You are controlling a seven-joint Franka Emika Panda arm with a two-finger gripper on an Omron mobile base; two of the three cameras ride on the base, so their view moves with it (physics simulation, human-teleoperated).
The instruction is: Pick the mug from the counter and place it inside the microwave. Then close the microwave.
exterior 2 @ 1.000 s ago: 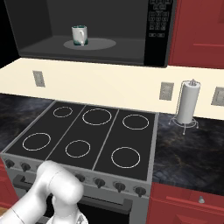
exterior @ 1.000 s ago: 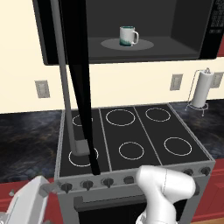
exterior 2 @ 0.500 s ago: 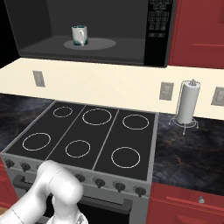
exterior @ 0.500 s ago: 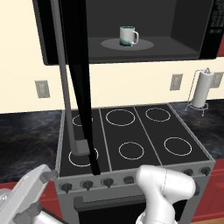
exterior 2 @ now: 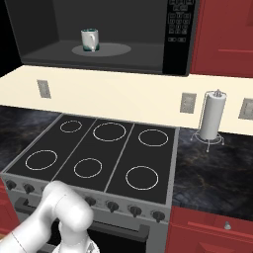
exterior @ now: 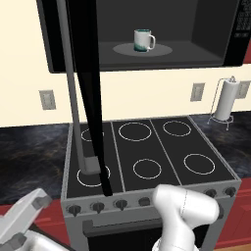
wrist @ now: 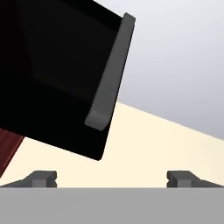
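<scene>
The mug [exterior: 142, 40] stands upright on the round plate inside the microwave [exterior: 206, 44]. The microwave door [wrist: 52, 78] hangs open. The hand [wrist: 112, 178] is spread wide, empty, just below the door's grey handle [wrist: 111, 72].

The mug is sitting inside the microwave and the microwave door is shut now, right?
Not quite. The mug is inside the microwave, on the round plate, but the door is open, swung out over the stove. The left base view shows it.
</scene>
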